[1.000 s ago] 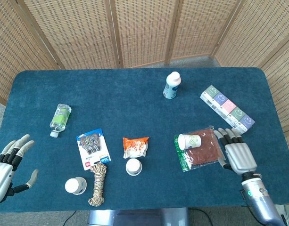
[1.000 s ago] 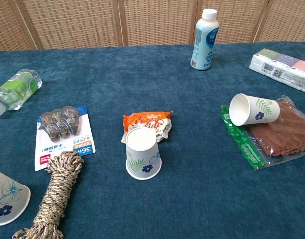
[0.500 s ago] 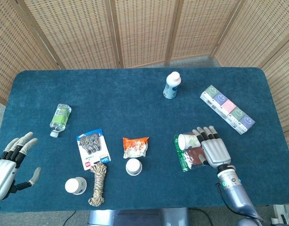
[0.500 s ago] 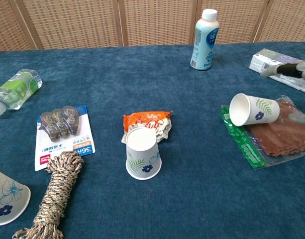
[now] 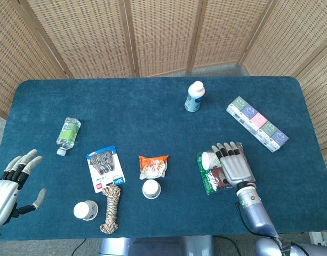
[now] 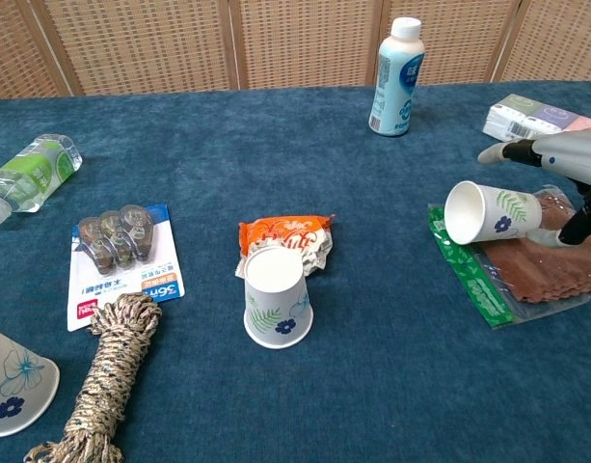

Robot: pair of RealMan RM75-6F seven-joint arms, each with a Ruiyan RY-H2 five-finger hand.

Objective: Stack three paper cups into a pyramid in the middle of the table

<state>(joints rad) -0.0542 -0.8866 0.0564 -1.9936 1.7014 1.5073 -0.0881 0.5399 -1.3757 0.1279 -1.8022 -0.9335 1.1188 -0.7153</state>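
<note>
Three white paper cups with leaf prints are on the blue table. One cup (image 5: pixel 208 159) (image 6: pixel 490 214) lies on its side on a bagged brown cloth, mouth facing left. A second cup (image 5: pixel 151 189) (image 6: pixel 277 299) stands upside down near the front middle. The third cup (image 5: pixel 84 210) (image 6: pixel 12 382) stands upside down at the front left. My right hand (image 5: pixel 233 164) (image 6: pixel 562 164) hovers over the lying cup with fingers spread above it and the thumb beside its base; no grip shows. My left hand (image 5: pixel 7 188) is open above the table's front-left corner, holding nothing.
A white milk bottle (image 5: pixel 194 97) (image 6: pixel 396 77) stands at the back. A green water bottle (image 5: pixel 68 133) lies at the left. An orange snack packet (image 5: pixel 153 165), a blister pack (image 5: pixel 105 168), a rope coil (image 5: pixel 111 209) and a long box (image 5: pixel 257 124) also lie on the table.
My right hand has moved left from the table's right side to over the lying cup. The left hand has barely shifted. The cups have not moved.
</note>
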